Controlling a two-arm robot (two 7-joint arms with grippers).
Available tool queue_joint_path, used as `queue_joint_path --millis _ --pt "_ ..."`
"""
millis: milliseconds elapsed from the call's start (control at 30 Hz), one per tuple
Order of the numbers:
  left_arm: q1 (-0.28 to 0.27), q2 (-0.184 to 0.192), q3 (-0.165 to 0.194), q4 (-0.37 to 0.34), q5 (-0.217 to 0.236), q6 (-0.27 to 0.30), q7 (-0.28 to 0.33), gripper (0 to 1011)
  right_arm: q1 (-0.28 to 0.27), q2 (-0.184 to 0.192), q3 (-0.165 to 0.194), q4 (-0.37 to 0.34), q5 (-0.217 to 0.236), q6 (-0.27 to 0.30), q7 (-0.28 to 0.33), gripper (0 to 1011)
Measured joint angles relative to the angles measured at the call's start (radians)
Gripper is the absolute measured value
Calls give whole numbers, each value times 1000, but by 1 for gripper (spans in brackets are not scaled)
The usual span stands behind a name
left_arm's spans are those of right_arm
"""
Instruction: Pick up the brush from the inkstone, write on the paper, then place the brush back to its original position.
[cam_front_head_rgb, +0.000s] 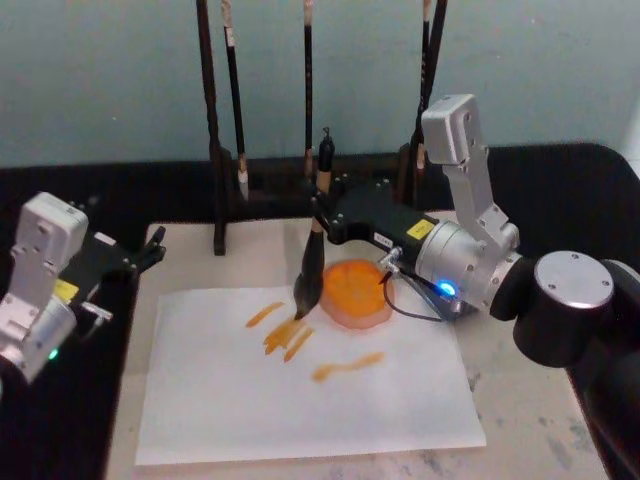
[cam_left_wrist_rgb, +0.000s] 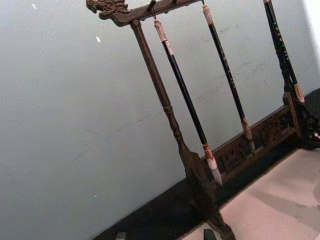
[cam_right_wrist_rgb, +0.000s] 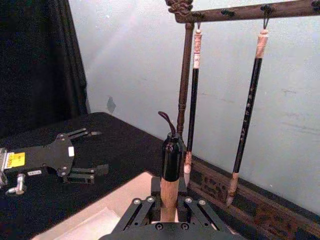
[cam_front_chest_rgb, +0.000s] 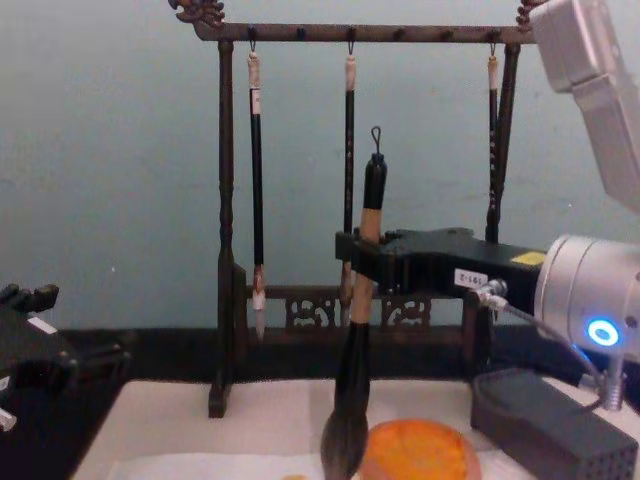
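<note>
Right gripper (cam_front_head_rgb: 322, 216) clamped on the brush (cam_front_head_rgb: 313, 255) at its tan mid-handle. Brush is near upright, loop end up. Bristle tip is down at the paper (cam_front_head_rgb: 300, 400), looks in contact, among orange strokes (cam_front_head_rgb: 283, 335), just left of the inkstone (cam_front_head_rgb: 358, 293). Left gripper (cam_front_head_rgb: 148, 250) parked far left, off the paper, fingers apart. Rack (cam_front_chest_rgb: 228, 250) with 3 slim brushes behind.
</note>
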Motion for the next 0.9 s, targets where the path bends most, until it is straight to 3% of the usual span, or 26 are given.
queue_joint_path --millis 467,900 --pt "0 0 0 0 0 0 0 1001 -9 -4 14 -21 -19 -5 0 177" --pt "0 0 0 0 0 0 0 1001 -34 -1 58 -77 -2 -22 -14 178"
